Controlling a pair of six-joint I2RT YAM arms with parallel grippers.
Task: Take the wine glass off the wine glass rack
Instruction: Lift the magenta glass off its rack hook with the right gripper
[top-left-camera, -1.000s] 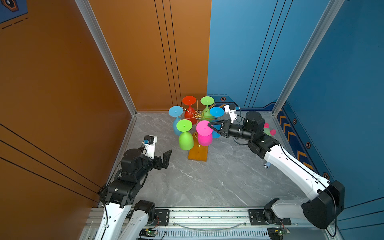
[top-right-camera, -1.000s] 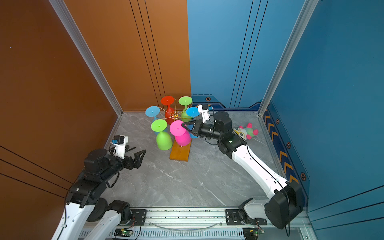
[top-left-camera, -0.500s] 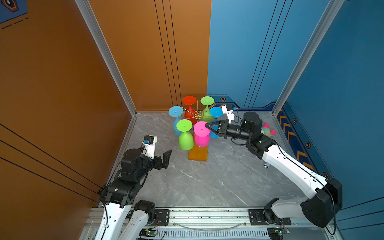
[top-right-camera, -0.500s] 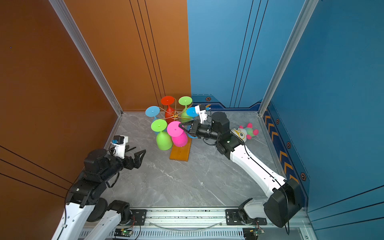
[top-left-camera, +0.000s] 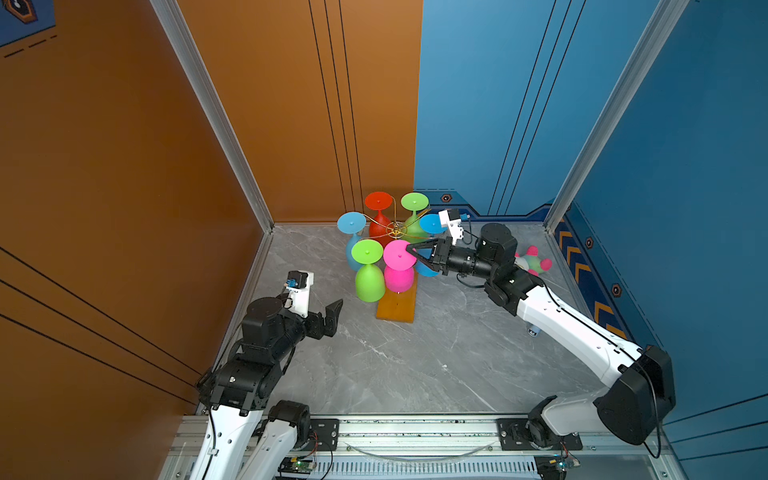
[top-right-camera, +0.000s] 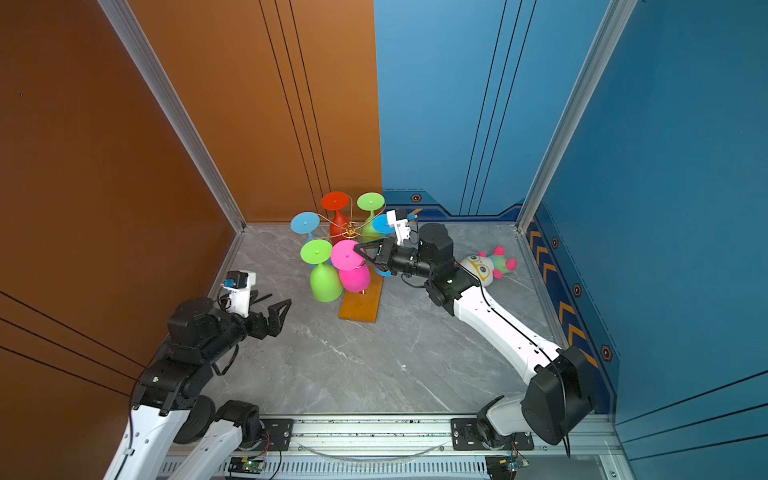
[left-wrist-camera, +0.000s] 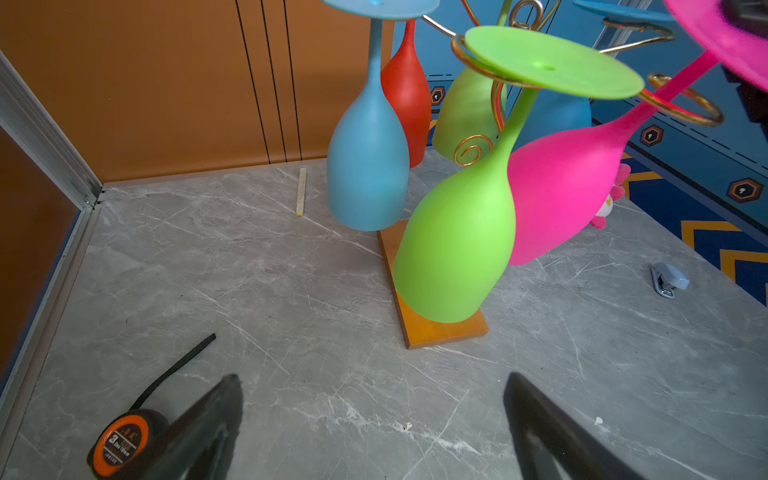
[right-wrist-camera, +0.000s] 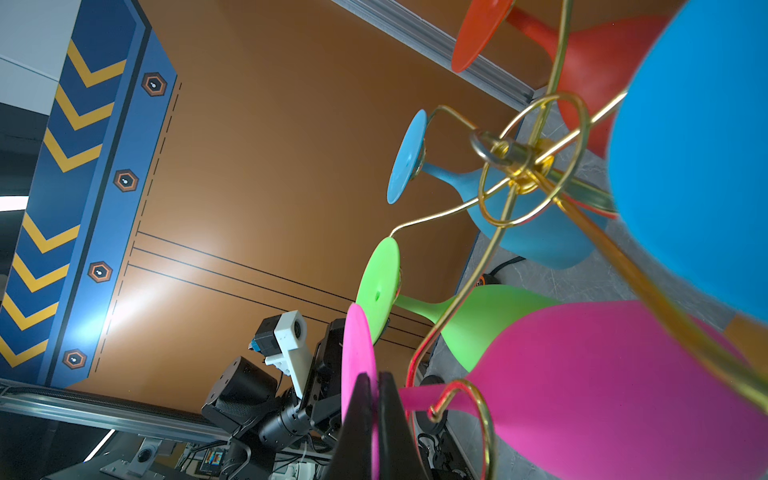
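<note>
Pink matte wine glass (top-left-camera: 398, 276), hung foot-up and tilted in a near scroll arm of the wine glass rack (top-left-camera: 395, 228), gold wire on an orange-brown wooden base, on the grey marbled tabletop (top-left-camera: 415, 365). Jaws of the right gripper (top-left-camera: 409, 248) pinch its round foot. Rack also holds one red glass (top-left-camera: 378, 202), two green glasses (top-left-camera: 369, 282), two blue glasses (top-left-camera: 351, 223). Jaws of the left gripper (left-wrist-camera: 372, 377) wide, empty.

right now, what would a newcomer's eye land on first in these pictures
The wine glass rack stands at the back middle of the grey table, hung with six bright upside-down glasses in red, green, blue and pink. Next, the right gripper is pinched shut on the foot of the pink glass, which hangs tilted. The left gripper hangs open near the front left, holding nothing.
</note>
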